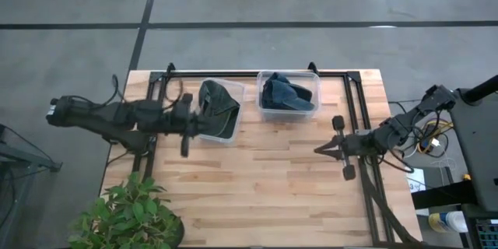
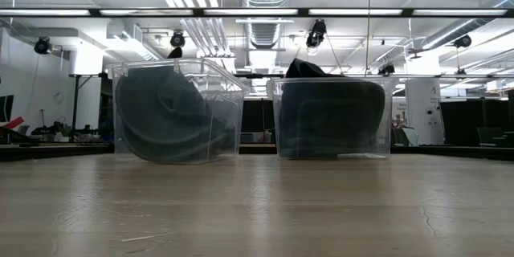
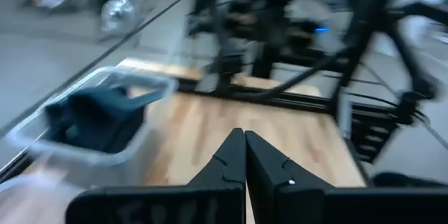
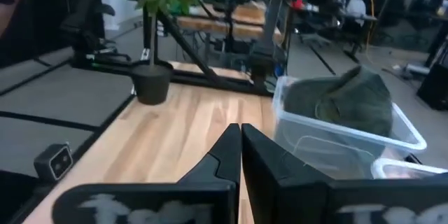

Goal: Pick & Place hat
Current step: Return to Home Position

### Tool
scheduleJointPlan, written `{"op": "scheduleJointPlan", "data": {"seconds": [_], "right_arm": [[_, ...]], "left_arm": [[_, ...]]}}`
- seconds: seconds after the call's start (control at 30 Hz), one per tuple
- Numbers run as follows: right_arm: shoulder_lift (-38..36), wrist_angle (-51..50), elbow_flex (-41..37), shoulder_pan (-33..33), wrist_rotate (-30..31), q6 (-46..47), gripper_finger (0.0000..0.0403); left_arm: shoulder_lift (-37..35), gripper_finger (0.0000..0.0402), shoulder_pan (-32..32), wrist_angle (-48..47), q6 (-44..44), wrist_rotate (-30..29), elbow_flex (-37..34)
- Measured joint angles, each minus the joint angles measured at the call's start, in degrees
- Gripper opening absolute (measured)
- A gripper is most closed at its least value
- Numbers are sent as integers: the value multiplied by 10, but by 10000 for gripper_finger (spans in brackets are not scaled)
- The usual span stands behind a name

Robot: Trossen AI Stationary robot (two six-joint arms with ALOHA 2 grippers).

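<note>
Inside the left bin (image 1: 231,138), the green cap (image 1: 219,107) lies heaped, just ahead of the left gripper (image 1: 198,124), whose fingers are pressed together on nothing. The blue cap (image 1: 285,95) fills the right bin (image 1: 315,87), farther ahead of it. The right gripper (image 1: 319,149) is clenched and empty near the table (image 1: 264,194) edge, well apart from both bins. Bare wood lies ahead of it. A potted plant (image 1: 128,214) is at the corner off the left gripper's flank.

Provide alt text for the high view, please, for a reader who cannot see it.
Seen from above, a wooden table holds two transparent bins: the left bin contains a green cap, the right bin a blue cap. The left gripper is at the left bin's edge; the right gripper is near the table's right side.
</note>
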Motion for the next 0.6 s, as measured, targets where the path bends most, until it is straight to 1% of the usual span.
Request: {"op": "scheduleJointPlan", "data": {"seconds": [0.1, 0.23, 0.27, 0.33, 0.37, 0.4, 0.43, 0.5, 0.6], "right_arm": [[-42, 7, -42, -9, -15, -2, 8], [-87, 8, -84, -21, -45, 3, 8], [-96, 10, -93, -24, -44, 8, 8], [-107, 8, -112, -36, -6, 16, 8], [-109, 7, -123, -42, 20, 16, 8], [-110, 7, -134, -48, 31, 15, 8], [-110, 10, -144, -54, 28, 11, 8], [-110, 28, -163, -66, -6, 1, 8], [-110, 92, -188, -85, -80, -21, 8]], "left_arm": [[-38, 1, -42, 51, 29, 14, -56], [-90, 1, -84, 84, 38, 14, -124], [-102, 0, -90, 83, 49, 14, -140], [-124, 0, -92, 82, 67, 7, -172], [-133, 0, -92, 82, 52, -4, -189], [-141, 0, -91, 85, 17, -14, -205], [-148, 0, -91, 91, -3, -18, -222], [-160, 0, -91, 114, 8, -7, -255], [-181, 0, -91, 162, 22, 54, -300]]}}
